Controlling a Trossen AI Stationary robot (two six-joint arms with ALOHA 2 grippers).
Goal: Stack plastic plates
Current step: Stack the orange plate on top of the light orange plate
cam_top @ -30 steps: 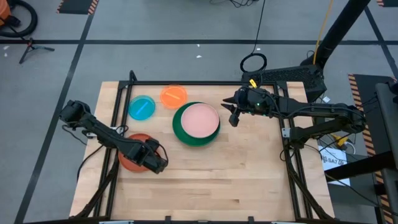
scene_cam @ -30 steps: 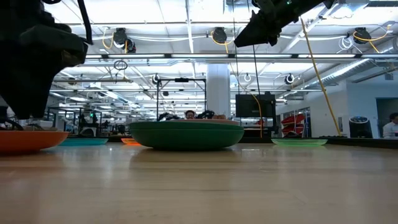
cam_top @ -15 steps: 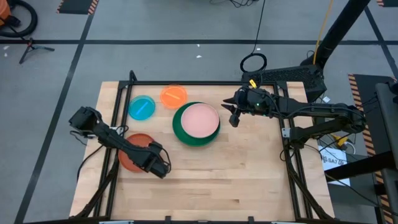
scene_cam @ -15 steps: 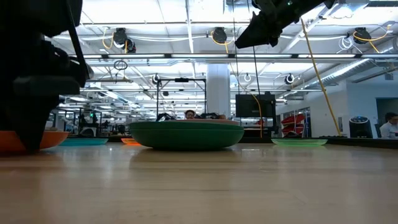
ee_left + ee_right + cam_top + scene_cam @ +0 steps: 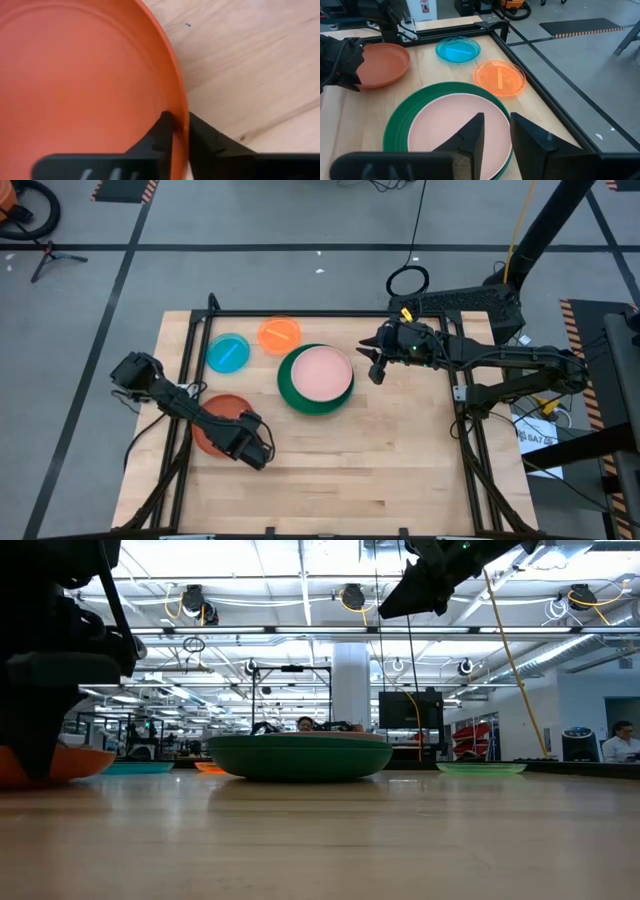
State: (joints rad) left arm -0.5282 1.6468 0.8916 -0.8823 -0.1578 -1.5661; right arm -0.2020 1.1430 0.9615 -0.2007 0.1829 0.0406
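An orange-red plate (image 5: pixel 212 430) sits on the table at the near left, and my left gripper (image 5: pixel 252 448) is shut on its near right rim. A pink plate (image 5: pixel 322 373) lies inside a dark green plate (image 5: pixel 290 392) at the table's middle. A small blue plate (image 5: pixel 228 352) and a small orange plate (image 5: pixel 279 334) rest flat at the far left. My right gripper (image 5: pixel 372 366) hangs high above the table right of the green plate, open with a narrow gap and nothing in it (image 5: pixel 495 127). A pale green plate (image 5: pixel 480 768) shows only in the low view. My left gripper pinches the orange-red plate's rim (image 5: pixel 181 107) between its two fingers, one finger (image 5: pixel 162 132) inside the plate and the other (image 5: pixel 202 137) outside. The fingers come down from above. The plate's underside (image 5: pixel 85 768) rests on the table.
A black metal frame (image 5: pixel 300 313) runs around the table's working area. Bare wood (image 5: pixel 360 470) lies near and right of the plates. The room beyond shows in the low view, with a person (image 5: pixel 622 740) at the far right.
My left gripper has gone down onto the orange-red plate's near right rim. The plates and my right gripper have kept their places.
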